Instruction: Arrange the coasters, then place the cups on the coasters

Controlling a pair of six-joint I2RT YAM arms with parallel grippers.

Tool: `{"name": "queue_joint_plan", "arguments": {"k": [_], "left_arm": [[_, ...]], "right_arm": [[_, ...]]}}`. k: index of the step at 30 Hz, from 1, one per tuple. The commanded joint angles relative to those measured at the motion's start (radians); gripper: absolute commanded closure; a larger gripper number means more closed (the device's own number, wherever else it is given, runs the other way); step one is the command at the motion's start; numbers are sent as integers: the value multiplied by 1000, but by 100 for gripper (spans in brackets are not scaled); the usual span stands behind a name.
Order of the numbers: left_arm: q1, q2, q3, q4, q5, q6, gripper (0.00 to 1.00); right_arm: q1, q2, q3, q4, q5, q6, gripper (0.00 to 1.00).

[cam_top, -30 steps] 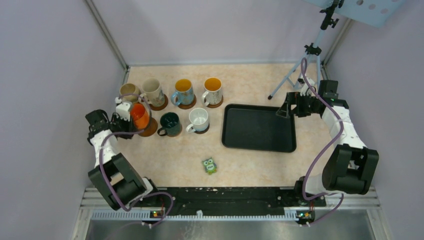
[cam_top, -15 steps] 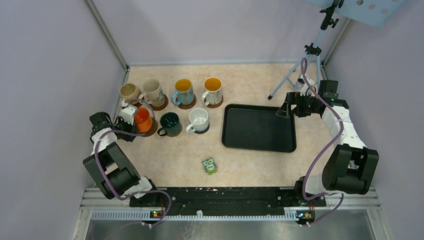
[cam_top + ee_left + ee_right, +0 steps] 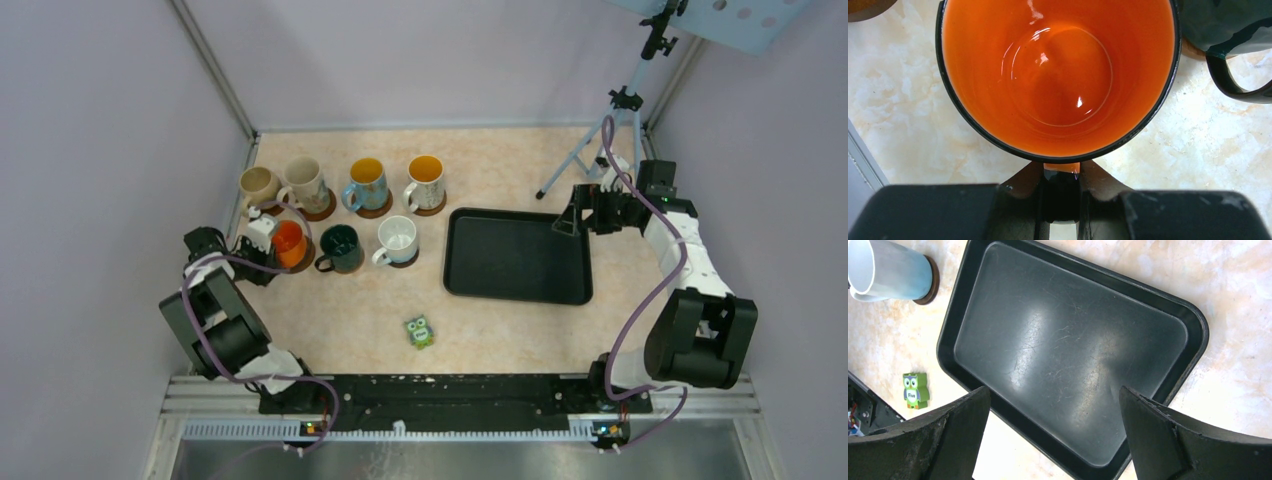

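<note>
My left gripper [image 3: 266,233] [image 3: 1061,172] is shut on the handle of the small orange-red cup [image 3: 288,241] [image 3: 1058,75]. That cup stands upright over a brown coaster [image 3: 304,261] in the front row, at the left. Beside it are the dark green cup [image 3: 341,246] [image 3: 1228,25] and a white cup [image 3: 397,237] [image 3: 888,270], each on a coaster [image 3: 934,285]. Behind stand a beige cup [image 3: 258,183], a cream cup [image 3: 304,181], a blue-handled cup [image 3: 367,181] and a white cup with an orange inside [image 3: 426,178]. My right gripper [image 3: 573,216] [image 3: 1053,435] hangs open over the black tray.
The black tray [image 3: 515,290] [image 3: 1168,305] lies right of the cups. A small green owl figure [image 3: 418,331] [image 3: 915,390] lies near the front edge. A tripod [image 3: 600,130] stands at the back right. Walls close in on the left and right.
My left gripper has come down and slightly away from the left wall with the orange-red cup, which now sits low over its coaster. The right arm has not moved.
</note>
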Motion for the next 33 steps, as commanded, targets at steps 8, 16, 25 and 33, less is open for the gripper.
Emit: {"name": "queue_joint_plan", "arguments": {"k": [8,16,25,33], "left_arm": [[4,26,24,50,37,26,78],[5,16,28,37,16,24,59],[5,-27,59,-19,-6,12,31],[5,-168,124,-118,-21,-43,1]], "right_arm": [[7,14,15,23,-8,-2,2],[7,14,15,19,-8,-5,2],[7,8,26,-2,15,-28,2],[7,-12,23,-70,137,-118,2]]}}
